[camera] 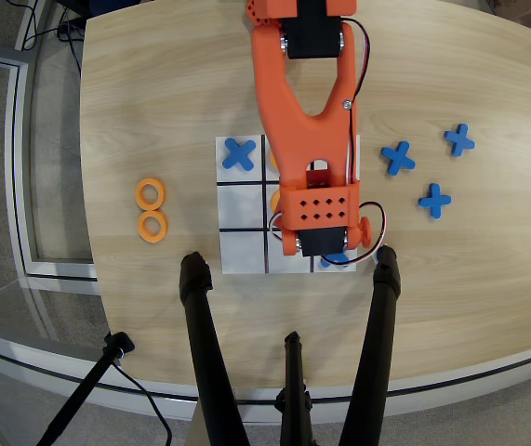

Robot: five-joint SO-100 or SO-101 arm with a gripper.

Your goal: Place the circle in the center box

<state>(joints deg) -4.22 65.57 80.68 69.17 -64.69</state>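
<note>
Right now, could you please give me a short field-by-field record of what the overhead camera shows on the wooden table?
board: white nine-cell board ruled with black lines, largely covered by the orange arm
gripper: hidden under the arm, state cannot be told
centre cell: mostly hidden; an orange sliver shows at the arm's edge
crosses on board: blue X-shaped crosses in the top-left cell and, half hidden, the bottom-right cell
spare rings: two flat orange rings left of the board
spare crosses: three blue crosses right of the board

1. Orange rings: two lie in full view on the table [153,93], one [151,193] just above the other [152,226]; slivers of orange at the arm's edge over the board cannot be counted.
2. Blue crosses: five show, two [238,154] on the board [242,246], one [338,260] of them half hidden under the arm, three on bare wood [398,157] [459,140] [435,200].
3. One board.
</note>
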